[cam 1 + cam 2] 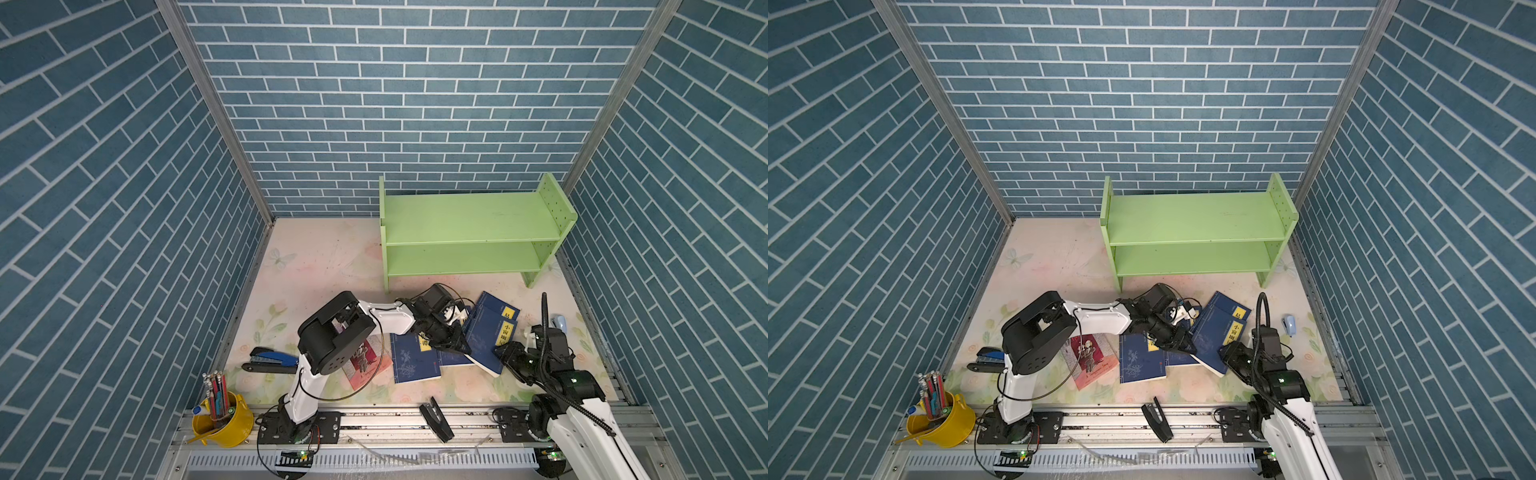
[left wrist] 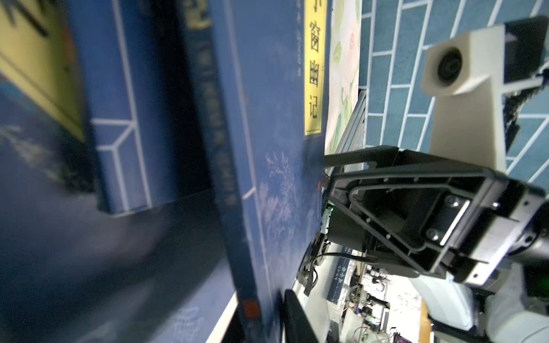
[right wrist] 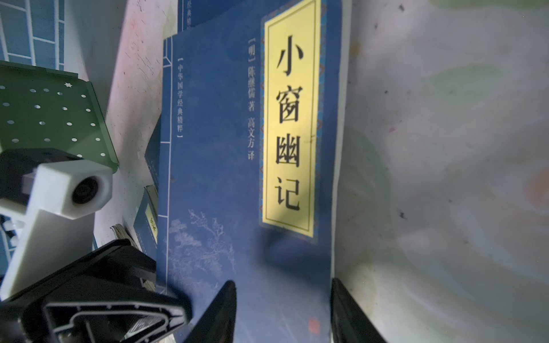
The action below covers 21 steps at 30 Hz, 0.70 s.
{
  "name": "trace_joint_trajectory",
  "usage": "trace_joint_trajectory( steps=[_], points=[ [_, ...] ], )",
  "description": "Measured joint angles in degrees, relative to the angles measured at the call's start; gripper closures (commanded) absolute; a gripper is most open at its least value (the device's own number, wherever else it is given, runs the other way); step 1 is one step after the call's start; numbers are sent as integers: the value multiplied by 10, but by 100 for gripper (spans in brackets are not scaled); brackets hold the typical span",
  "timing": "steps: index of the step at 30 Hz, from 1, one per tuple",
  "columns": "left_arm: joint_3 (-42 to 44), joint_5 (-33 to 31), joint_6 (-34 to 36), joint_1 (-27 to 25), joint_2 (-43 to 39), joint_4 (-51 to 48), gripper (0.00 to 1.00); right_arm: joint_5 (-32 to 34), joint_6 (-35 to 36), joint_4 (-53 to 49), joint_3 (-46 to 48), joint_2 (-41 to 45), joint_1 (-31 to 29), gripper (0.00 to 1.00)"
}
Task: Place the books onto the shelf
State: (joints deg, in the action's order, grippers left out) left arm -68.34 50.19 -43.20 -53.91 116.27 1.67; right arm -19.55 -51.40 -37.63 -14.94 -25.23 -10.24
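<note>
The left pincer [image 1: 454, 344] pinches the spine edge of the dark blue paperback [image 1: 484, 347] with the yellow title label, probably to tip this thin, flexible book up from the floral mat [image 1: 457, 386] for lifting. The right pincer [image 3: 282, 285] is spread, with one finger over the matte cover and one beyond the page edge; whether it touches, I cannot tell. The smooth, light green wooden shelf [image 1: 469, 224] stands empty, well beyond both pincers. A second blue paperback [image 1: 415, 363] lies flat beside the left pincer.

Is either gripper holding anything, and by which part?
Left gripper seems to pinch the dark blue yellow-labelled paperback by its spine edge; right gripper open.
</note>
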Motion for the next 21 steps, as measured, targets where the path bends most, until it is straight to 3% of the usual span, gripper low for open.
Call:
trace_joint_trajectory(
  steps=[4,11,21],
  points=[
    [3,-6,2,0,-12,-12,100,1,-6,-10,-1,9,0,41],
    [4,-22,31,-1,-59,-57,100,33,-13,-47,-34,61,0,34],
    [31,-39,113,-4,-156,-112,100,81,-13,-87,-148,105,0,32]
  ],
)
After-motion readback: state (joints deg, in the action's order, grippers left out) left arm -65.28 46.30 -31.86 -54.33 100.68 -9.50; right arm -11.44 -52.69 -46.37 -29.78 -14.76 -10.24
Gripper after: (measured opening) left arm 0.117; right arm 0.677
